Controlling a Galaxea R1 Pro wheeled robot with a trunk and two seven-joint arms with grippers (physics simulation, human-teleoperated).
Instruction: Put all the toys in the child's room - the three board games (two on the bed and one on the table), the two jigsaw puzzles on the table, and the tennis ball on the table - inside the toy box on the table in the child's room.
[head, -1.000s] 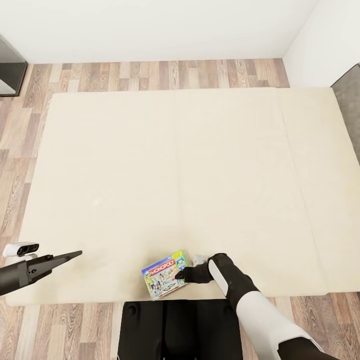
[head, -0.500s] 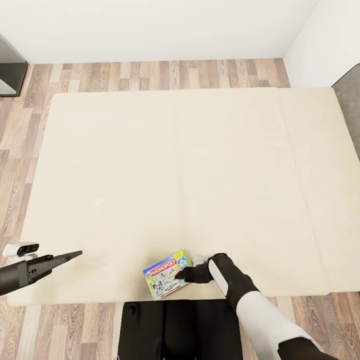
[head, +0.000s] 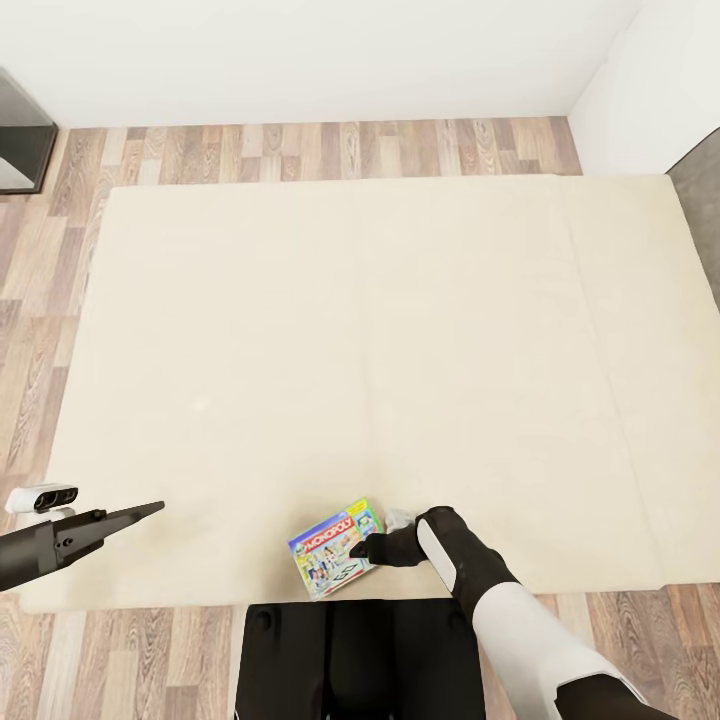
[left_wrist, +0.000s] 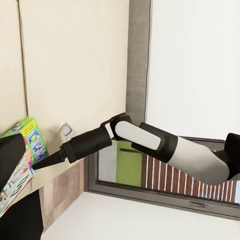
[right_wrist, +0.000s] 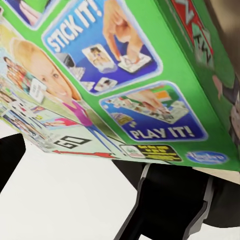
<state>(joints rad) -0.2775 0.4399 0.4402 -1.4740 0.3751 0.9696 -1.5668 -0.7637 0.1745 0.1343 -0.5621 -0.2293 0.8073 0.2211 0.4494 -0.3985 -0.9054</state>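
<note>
**Floor, walls and furniture at the room's edges**

Wood-plank flooring in mixed brown and grey tones (head: 300, 150) runs along the far side and both flanks of the scene. A plain white wall (head: 300, 50) rises behind it and meets a second white wall (head: 650, 70) at the far right corner. A dark grey cabinet corner (head: 20, 135) juts in at the far left edge.

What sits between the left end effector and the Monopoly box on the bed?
Nothing: in the head view, only bare beige mattress lies between the left end effector and the Monopoly box.
</note>
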